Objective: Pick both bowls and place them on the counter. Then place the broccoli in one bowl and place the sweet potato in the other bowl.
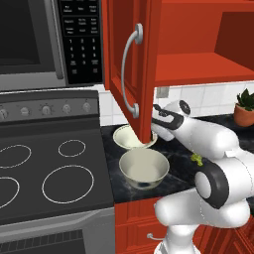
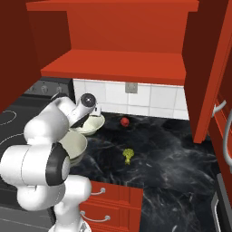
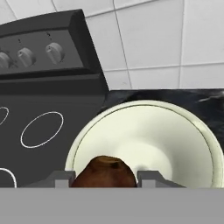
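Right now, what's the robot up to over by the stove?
The hand is holding the sweet potato between its fingers, just above the far bowl by the backsplash. Both bowls already sit on the black counter beside the stovetop; the near bowl looks empty. The broccoli lies loose on the counter, not yet in a bowl. A small red item sits further back.
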Controlling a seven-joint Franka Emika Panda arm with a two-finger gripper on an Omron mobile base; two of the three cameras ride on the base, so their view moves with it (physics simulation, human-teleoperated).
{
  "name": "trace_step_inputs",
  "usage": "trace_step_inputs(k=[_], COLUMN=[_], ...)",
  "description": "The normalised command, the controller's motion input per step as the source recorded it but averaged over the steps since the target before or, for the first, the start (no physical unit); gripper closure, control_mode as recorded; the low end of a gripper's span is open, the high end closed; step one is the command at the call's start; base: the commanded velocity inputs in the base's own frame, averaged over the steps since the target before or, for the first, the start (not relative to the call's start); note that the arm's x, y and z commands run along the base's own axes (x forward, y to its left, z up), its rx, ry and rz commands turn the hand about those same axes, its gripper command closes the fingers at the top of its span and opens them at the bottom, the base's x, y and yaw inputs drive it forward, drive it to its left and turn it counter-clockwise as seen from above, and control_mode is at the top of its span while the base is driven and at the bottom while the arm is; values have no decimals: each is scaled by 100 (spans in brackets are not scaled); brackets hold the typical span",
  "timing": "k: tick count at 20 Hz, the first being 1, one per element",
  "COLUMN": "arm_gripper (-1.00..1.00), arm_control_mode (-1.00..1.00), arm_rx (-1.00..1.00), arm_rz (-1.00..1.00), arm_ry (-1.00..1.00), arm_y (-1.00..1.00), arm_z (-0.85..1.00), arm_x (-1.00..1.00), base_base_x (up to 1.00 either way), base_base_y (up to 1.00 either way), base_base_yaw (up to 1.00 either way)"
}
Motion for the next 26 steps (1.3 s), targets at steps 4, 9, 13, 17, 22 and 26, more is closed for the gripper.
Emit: trace_step_inputs(k=[4, 9, 13, 17, 22, 26], arm_gripper=[100, 100, 100, 100, 100, 100], arm_control_mode=[-100, -100, -100, -100, -100, -100], arm_rx=[0, 0, 0, 0, 0, 0], arm_rz=[1, 1, 0, 0, 0, 0], arm_ry=[0, 0, 0, 0, 0, 0], arm_y=[16, 10, 0, 0, 0, 0], arm_z=[-19, -25, -6, -6, -10, -9], arm_x=[23, 23, 25, 20, 18, 17], base_base_x=[0, 0, 0, 0, 0, 0], base_base_y=[0, 0, 0, 0, 0, 0], base_base_yaw=[0, 0, 0, 0, 0, 0])
